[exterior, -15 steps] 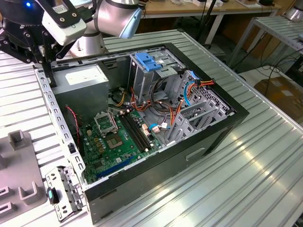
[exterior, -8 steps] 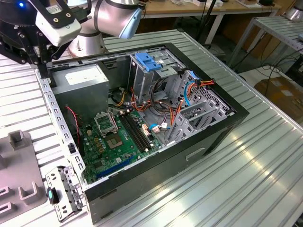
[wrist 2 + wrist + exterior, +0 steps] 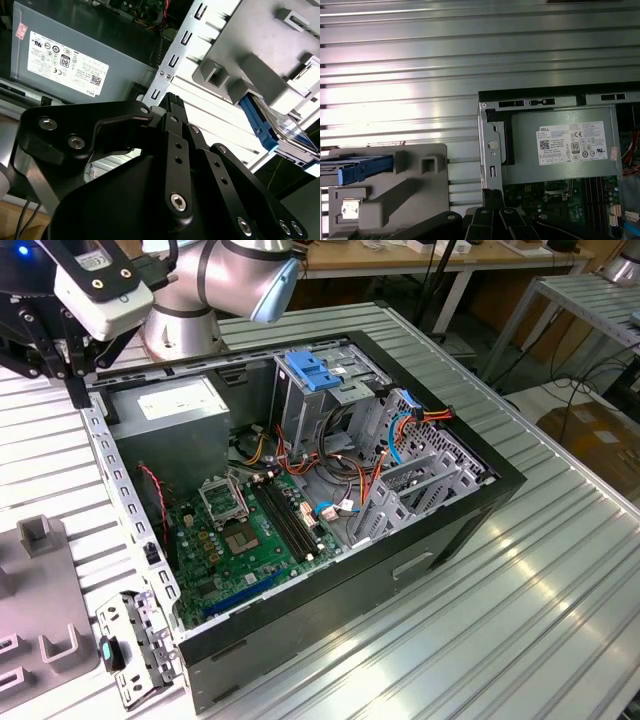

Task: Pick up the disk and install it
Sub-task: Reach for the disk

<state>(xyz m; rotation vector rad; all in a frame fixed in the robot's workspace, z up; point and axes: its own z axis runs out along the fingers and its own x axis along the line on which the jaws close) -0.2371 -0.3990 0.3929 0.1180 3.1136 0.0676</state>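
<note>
One disk (image 3: 362,169) in grey fixture (image 3: 420,200), jaws closed, empty, near white-labelled power supply (image 3: 560,145)

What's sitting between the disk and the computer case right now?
In the first wrist view, the grey holder's raised block and a bare strip of ribbed metal table lie between the disk and the computer case.

Overhead light falls bright and fairly even. My ribbed table (image 3: 560,570) throws it back as pale streaks in the exterior view and as a broad washed-out band in the first wrist view. The open computer case (image 3: 450,530) holds soft shadow inside its near wall. In the second wrist view my tool (image 3: 172,102) looms dark, and the ribbed table (image 3: 250,30) beyond it bleaches almost white.
</note>
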